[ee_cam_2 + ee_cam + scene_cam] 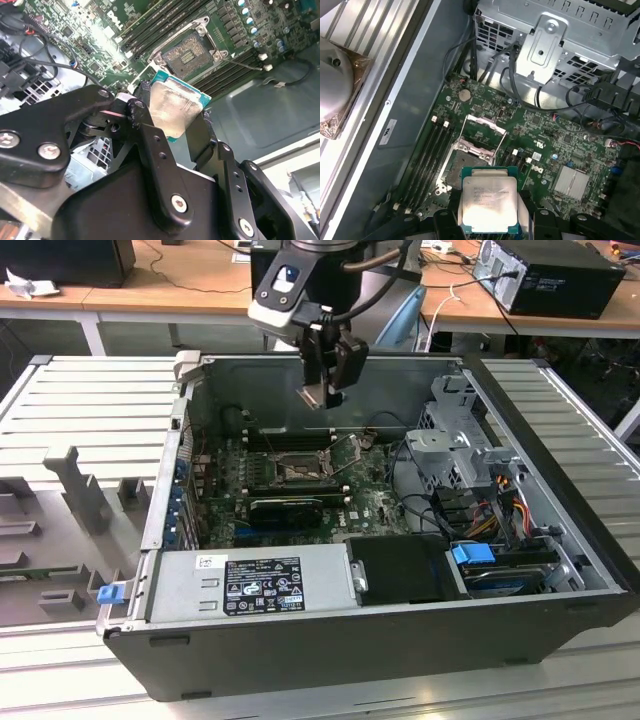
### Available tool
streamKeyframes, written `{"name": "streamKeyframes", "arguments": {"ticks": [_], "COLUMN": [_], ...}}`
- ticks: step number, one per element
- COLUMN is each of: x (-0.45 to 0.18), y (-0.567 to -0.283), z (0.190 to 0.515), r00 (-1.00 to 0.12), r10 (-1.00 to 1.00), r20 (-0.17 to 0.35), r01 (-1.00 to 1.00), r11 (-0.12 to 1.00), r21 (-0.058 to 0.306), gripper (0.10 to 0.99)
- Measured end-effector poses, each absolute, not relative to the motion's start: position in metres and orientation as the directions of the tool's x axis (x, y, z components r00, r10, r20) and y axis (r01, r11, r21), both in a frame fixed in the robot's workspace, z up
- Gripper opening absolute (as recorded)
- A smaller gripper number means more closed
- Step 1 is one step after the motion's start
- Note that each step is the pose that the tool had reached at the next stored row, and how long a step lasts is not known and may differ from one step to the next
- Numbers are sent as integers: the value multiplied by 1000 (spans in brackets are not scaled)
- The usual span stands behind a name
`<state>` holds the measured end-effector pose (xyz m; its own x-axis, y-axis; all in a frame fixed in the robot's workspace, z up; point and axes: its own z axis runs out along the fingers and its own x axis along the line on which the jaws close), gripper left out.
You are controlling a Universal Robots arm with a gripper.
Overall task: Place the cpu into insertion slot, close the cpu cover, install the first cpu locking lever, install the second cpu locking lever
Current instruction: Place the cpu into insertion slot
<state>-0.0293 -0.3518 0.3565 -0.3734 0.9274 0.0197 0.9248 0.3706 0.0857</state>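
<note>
Your gripper [324,398] is clamped on the cpu [487,200] by two opposite edges, holding it in the air above the motherboard [372,502] and clear of the uncovered insertion slot [192,54]. Its metal lid faces both wrist cameras. It is near square, with no clear long axis. Faint print crosses the lid.

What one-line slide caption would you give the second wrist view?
The claw holds the cpu clear of the empty insertion slot on the motherboard.
</note>
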Motion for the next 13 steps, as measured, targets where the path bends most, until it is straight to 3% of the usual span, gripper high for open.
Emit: {"name": "streamKeyframes", "arguments": {"ticks": [13], "x": [-29], "y": [-352], "z": [355], "r00": [-224], "r10": [974], "r20": [20], "r01": [971], "r11": [221], "r21": [86], "gripper": [529]}}
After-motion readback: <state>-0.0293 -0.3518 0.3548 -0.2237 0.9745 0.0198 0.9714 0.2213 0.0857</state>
